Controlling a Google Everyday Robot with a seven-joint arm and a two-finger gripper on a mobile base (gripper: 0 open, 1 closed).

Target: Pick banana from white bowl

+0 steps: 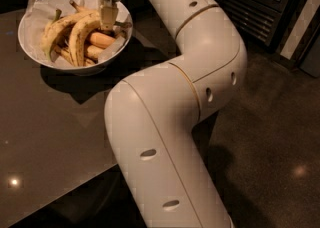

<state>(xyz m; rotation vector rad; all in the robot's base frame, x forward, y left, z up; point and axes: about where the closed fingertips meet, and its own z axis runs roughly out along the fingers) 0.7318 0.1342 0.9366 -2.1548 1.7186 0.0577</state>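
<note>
The white bowl [30, 47], lined with crinkled white paper, stands at the far left of the dark table. In it lies the large, strongly curved yellow banana [80, 34] with brown flecks. A straighter banana with a greenish end [52, 34] lies to its left, and small stubby orange-yellow bananas [100, 39] lie to its right. My gripper [107, 21] points straight down into the bowl, at the upper right end of the curved banana, touching or just above it. That end of the banana is partly hidden by the gripper.
The dark glossy table [45, 137] runs from the bowl to the lower left, with its edge along the middle of the view. My white arm [165, 102] bends across the centre over the dark floor [270, 137]. Dark cabinet fronts [260, 7] stand at the upper right.
</note>
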